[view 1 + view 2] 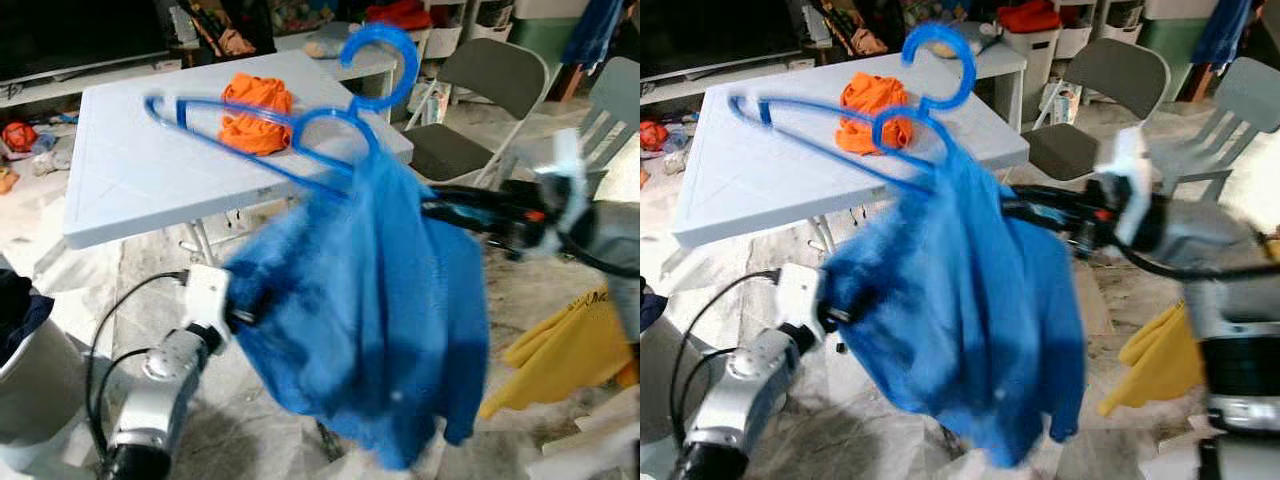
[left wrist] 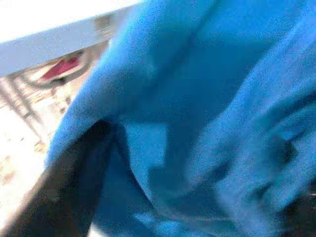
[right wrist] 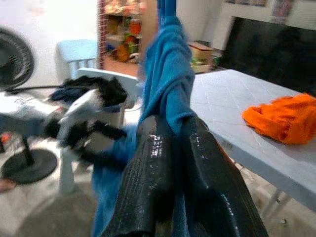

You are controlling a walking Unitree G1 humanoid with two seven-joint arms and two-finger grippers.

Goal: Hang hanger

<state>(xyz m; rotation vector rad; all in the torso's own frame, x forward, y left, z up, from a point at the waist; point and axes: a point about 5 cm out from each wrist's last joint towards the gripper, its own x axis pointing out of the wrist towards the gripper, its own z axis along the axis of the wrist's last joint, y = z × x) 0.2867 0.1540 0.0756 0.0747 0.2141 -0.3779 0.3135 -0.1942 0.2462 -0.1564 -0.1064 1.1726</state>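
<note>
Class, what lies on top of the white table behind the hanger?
An orange cloth lies on the white table. The blue hanger and blue garment cover part of its near edge.

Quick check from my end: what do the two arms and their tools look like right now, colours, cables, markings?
Left arm: silver metal links, a white block at the wrist, black cables looping beside it. Right arm: silver-grey, a white wrist piece, black cable, a small red-orange mark. Right tool: two long, glossy black ribbed fingers.

Glossy plastic hanger [image 1: 300, 125] carries soft fleecy cloth [image 1: 370, 320].
</note>
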